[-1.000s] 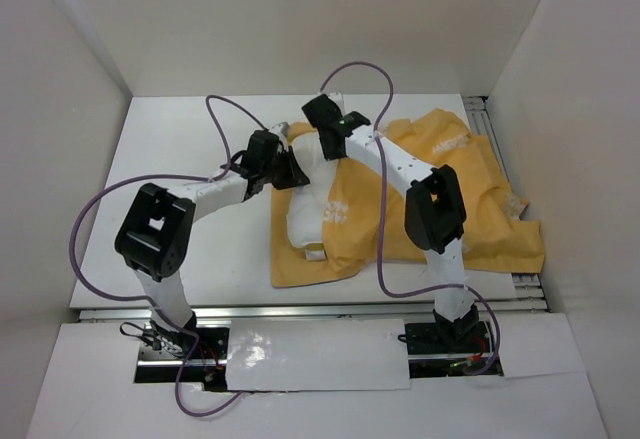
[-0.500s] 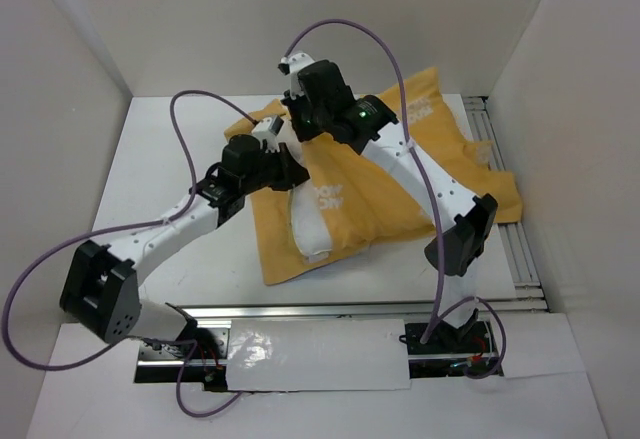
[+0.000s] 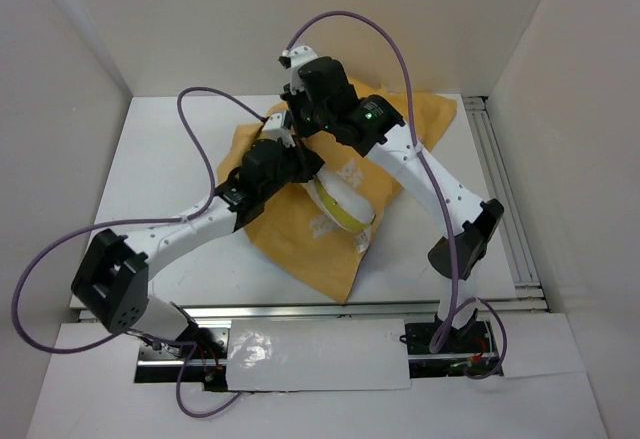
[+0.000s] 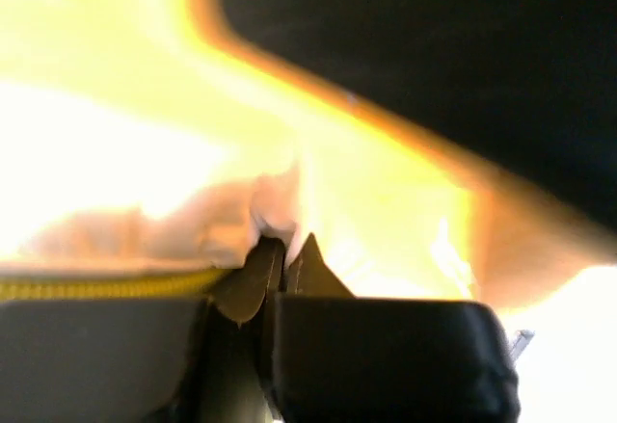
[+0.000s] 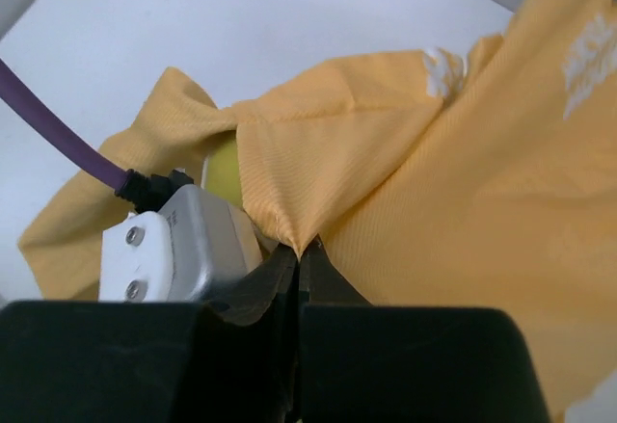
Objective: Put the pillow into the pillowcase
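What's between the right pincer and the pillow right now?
Only the pillowcase: in the right wrist view the right pincer pinches an orange fold of it, and the pillow shows its yellowish edge just behind that fold.

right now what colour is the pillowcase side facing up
The pillowcase shows orange-yellow, best in the right wrist view.
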